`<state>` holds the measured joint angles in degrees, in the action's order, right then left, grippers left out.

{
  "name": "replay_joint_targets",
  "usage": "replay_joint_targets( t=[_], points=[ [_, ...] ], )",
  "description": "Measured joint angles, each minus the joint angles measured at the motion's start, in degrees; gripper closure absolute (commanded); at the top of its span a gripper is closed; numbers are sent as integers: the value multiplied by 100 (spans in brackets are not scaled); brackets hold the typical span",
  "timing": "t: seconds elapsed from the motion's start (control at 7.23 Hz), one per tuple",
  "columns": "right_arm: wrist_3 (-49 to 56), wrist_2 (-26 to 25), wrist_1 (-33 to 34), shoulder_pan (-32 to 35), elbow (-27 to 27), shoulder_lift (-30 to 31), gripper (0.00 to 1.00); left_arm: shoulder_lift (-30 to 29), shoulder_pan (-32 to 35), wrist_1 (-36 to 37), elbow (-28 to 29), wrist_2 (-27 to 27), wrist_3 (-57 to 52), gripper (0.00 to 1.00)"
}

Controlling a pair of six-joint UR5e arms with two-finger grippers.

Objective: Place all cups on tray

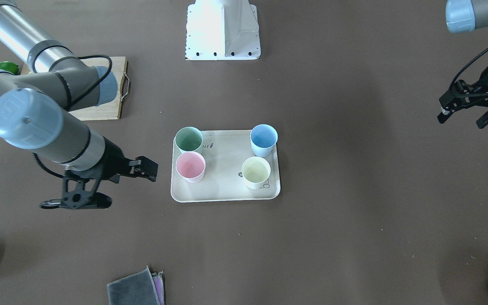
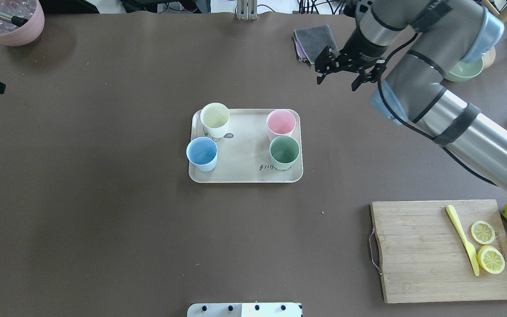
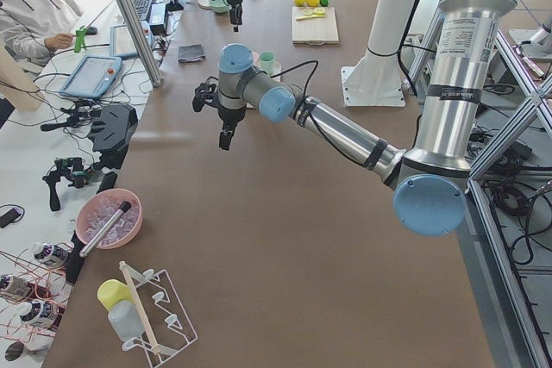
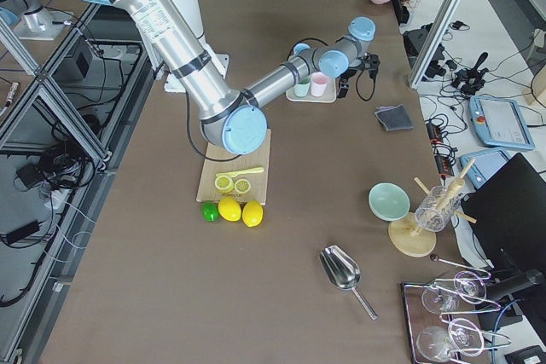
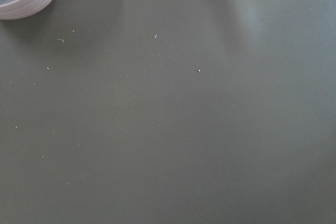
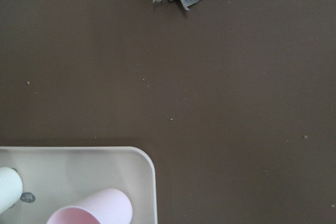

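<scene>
The beige tray (image 2: pixel 244 176) lies mid-table. On it stand four cups: cream-white (image 2: pixel 214 116), light blue (image 2: pixel 201 152), pale pink (image 2: pixel 281 122) and sage green (image 2: pixel 284 149), all upright. In the front-facing view they are green (image 1: pixel 189 139), pink (image 1: pixel 190 165), blue (image 1: pixel 264 136) and cream (image 1: pixel 256 170). My right gripper (image 2: pixel 337 82) hovers open and empty beyond the tray's far right corner. Its wrist view shows that tray corner (image 6: pixel 105 166) and the pink cup (image 6: pixel 94 211). My left gripper (image 1: pixel 461 120) is open and empty, far out to the left of the tray.
A wooden cutting board (image 2: pixel 412 251) with lemon slices and a yellow knife lies front right, fruit beside it. A grey cloth (image 2: pixel 313 42) lies at the far edge near my right gripper. A pink bowl (image 2: pixel 11 22) sits far left, a green bowl (image 2: pixel 464 70) far right.
</scene>
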<state>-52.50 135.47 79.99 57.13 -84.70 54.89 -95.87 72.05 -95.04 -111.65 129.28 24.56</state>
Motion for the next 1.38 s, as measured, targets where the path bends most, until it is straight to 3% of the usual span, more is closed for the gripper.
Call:
replay_joint_targets(
  t=[0.42, 0.83, 1.11, 1.38],
  points=[
    [1693, 96, 76, 1121, -1409, 1927, 0, 878, 1183, 41, 132, 259, -2159, 2],
    [4007, 115, 502, 2325, -2108, 3553, 0, 1632, 2369, 27, 383, 348, -3759, 2],
    [4892, 106, 574, 3024, -2204, 4099, 0, 1770, 2516, -20, 642, 367, -3864, 2],
    [4952, 16, 575, 3195, -2147, 4177, 0, 1789, 2530, -113, 699, 381, -3892, 2]
  ],
)
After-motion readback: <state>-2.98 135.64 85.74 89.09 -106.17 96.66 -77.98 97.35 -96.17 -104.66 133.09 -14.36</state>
